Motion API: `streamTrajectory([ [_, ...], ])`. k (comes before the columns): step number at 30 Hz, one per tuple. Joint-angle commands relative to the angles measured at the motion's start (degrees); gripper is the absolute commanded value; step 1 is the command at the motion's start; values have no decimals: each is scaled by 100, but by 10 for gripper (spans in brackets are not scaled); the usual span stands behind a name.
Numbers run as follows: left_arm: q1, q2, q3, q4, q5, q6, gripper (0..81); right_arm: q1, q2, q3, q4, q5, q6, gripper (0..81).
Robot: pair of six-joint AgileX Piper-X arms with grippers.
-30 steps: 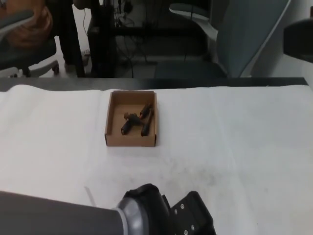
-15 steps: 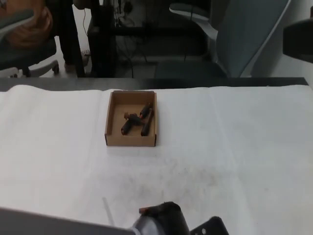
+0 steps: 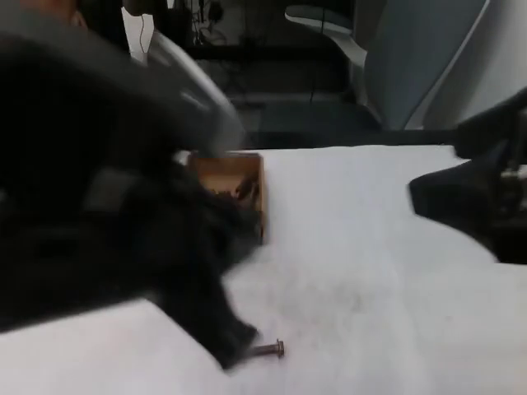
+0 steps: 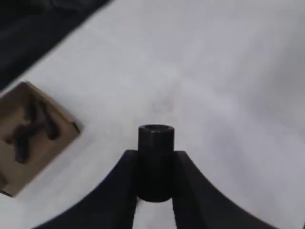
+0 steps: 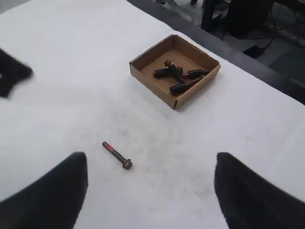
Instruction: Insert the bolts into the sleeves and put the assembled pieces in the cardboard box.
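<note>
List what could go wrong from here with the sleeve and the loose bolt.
1. The bolt lies flat on the white cloth in front of the open right gripper. It may roll away when touched, or the fingers may pinch cloth along with it.
2. The left gripper holds the sleeve by its lower part only, so pushing a bolt in could tilt it or make it slip.
</note>
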State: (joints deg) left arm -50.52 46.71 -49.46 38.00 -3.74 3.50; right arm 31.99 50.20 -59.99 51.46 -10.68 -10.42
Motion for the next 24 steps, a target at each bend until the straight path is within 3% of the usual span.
streamTrajectory([
  [1, 123, -892, 336, -195, -375, -199, 18, -31, 655, -6, -199, -273, -370, 700],
  [3, 125, -1426, 592, -180, -814, -228, 18, -31, 1198, -38, -260, -279, -289, 700],
  [5, 125, -1948, 844, -190, -1188, -290, 18, -17, 1672, -101, -338, -210, 283, 700],
  [8, 125, -2745, 1173, -242, -1389, -350, 18, 12, 2237, -138, -753, -161, 2016, 683],
  [11, 125, -3239, 1267, -324, -1522, -705, 18, 215, 2593, -119, -1320, 502, 3422, 582],
  [14, 125, -3519, 1255, -411, -1638, -782, 18, 460, 2826, -119, -1543, 957, 4513, 582],
  [24, 125, -3580, 1205, -859, -1586, -782, 18, 1352, 3719, -119, -1603, 1491, 9031, 582],
])
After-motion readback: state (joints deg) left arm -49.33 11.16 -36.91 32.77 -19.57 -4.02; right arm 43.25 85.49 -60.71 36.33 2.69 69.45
